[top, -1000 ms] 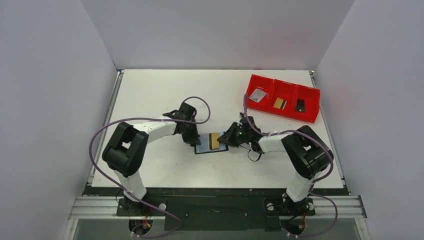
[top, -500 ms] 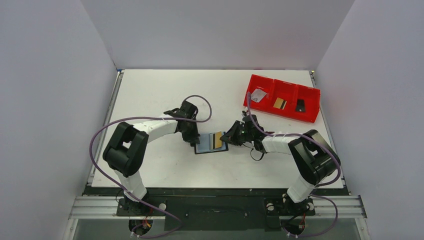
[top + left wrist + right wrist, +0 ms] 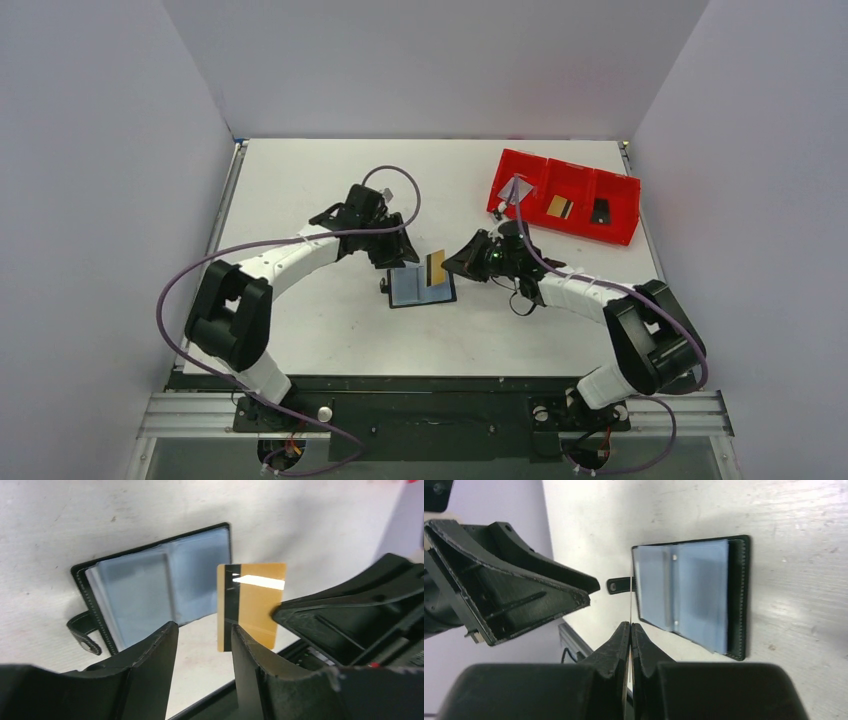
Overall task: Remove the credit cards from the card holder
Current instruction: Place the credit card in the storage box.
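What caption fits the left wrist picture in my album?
The right gripper pinches the gold card, out of the open card holder.

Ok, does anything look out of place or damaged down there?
Nothing stands out. The card holder lies open and flat, the right fingers pinch the gold card free of it, and the left fingers hang open, empty.

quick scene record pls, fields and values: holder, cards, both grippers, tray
card holder: open, flat on table, bluish sleeves showing
striped gold card: held above the holder's edge, on edge
right gripper: shut on striped gold card
left gripper: open, empty, near holder
red tray: silver card, second gold card, black card, one per compartment
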You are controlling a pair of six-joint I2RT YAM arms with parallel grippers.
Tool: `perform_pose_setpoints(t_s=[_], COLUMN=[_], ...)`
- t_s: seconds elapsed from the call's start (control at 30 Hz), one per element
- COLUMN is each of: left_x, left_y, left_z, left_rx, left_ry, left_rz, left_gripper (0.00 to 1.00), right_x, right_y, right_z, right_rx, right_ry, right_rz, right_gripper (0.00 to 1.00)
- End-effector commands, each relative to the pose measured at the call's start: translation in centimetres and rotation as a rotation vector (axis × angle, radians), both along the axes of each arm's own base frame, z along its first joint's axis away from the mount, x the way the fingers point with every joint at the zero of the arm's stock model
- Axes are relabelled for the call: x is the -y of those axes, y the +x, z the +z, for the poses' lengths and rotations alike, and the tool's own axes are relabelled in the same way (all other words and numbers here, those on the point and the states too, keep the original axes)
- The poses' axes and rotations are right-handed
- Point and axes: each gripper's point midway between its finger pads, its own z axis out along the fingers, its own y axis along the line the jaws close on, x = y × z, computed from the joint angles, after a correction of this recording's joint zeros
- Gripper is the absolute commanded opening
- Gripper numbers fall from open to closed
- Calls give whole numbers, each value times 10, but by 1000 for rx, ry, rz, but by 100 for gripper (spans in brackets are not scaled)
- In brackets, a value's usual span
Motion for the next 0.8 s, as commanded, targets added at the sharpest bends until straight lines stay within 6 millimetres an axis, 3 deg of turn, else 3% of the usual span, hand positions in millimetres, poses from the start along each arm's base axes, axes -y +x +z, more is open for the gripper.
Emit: perform_pose_setpoints(t_s=[0.0, 0.13, 0.3, 0.67, 0.77], left_x=[18, 20, 19, 24, 29], left_y=[15, 17, 15, 12, 13], left_z=[62, 83, 90, 96, 103], left_rx=[107, 123, 123, 110, 126], left_ry=[-275, -388, -421, -496, -552], left_rz=[-26, -31, -37, -45, -58], left_gripper=[42, 42, 42, 42, 36], right_x=[-12, -16, -16, -20, -21], right_y=[6, 4, 2, 1, 1], right_z=[61, 84, 103, 122, 122], right_rx=[103, 126, 145, 155, 152], right_ry=[145, 218, 271, 338, 342], right_rz=[40, 57, 65, 78, 80], right_gripper=[0, 0, 0, 0, 0])
